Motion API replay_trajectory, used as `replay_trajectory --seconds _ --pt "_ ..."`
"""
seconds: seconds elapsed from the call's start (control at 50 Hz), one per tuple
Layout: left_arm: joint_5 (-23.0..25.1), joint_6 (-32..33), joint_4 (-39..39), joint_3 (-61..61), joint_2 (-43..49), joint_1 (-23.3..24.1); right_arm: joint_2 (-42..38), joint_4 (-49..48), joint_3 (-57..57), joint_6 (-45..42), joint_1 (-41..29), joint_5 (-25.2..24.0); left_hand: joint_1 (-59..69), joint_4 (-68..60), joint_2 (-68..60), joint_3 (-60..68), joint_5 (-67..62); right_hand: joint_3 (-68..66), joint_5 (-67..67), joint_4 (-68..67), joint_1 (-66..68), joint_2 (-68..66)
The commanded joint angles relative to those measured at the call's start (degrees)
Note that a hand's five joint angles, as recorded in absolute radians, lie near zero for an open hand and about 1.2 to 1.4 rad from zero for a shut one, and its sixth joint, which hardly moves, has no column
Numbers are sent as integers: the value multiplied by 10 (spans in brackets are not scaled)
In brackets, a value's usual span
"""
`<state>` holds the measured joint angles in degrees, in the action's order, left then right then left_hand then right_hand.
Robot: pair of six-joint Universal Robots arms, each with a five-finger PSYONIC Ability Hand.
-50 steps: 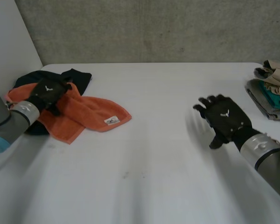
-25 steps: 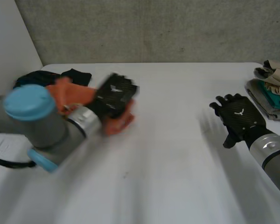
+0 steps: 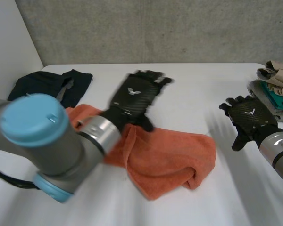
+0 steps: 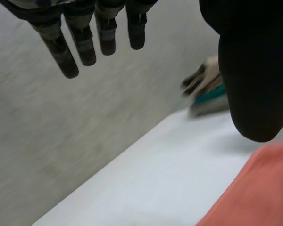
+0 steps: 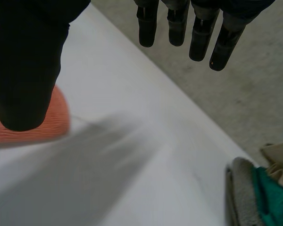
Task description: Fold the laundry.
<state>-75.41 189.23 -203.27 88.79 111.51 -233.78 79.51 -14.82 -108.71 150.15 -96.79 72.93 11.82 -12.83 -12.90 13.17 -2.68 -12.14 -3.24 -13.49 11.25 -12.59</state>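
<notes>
The orange towel (image 3: 165, 155) lay rumpled in the middle of the table (image 3: 188, 80), apparently where both hands could reach it for folding, the left hand (image 3: 134, 96) just past its far edge, fingers straight and empty, the right hand (image 3: 247, 120) well apart, fingers spread.

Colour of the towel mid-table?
Orange. The towel shows best in the head view.
</notes>
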Motion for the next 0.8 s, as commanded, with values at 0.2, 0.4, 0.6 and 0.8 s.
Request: replay_trajectory --seconds 0.2,0.4,0.6,0.8 --pt "132 317 134 45 30 -251 41 243 25 3 -69 -14 14 -4 -3 1 -6 21 32 35 -13 26" --pt "240 319 132 10 69 -216 2 144 -24 35 -102 0 29 -19 -19 16 -21 21 32 35 -13 26" --pt "237 331 131 -55 156 -158 -35 80 -23 106 -135 34 115 -105 -104 101 -106 21 32 35 -13 26" --pt "179 371 134 -119 212 -136 -67 30 -3 108 -158 55 668 -658 -657 655 -660 -678 -667 -664 687 -673"
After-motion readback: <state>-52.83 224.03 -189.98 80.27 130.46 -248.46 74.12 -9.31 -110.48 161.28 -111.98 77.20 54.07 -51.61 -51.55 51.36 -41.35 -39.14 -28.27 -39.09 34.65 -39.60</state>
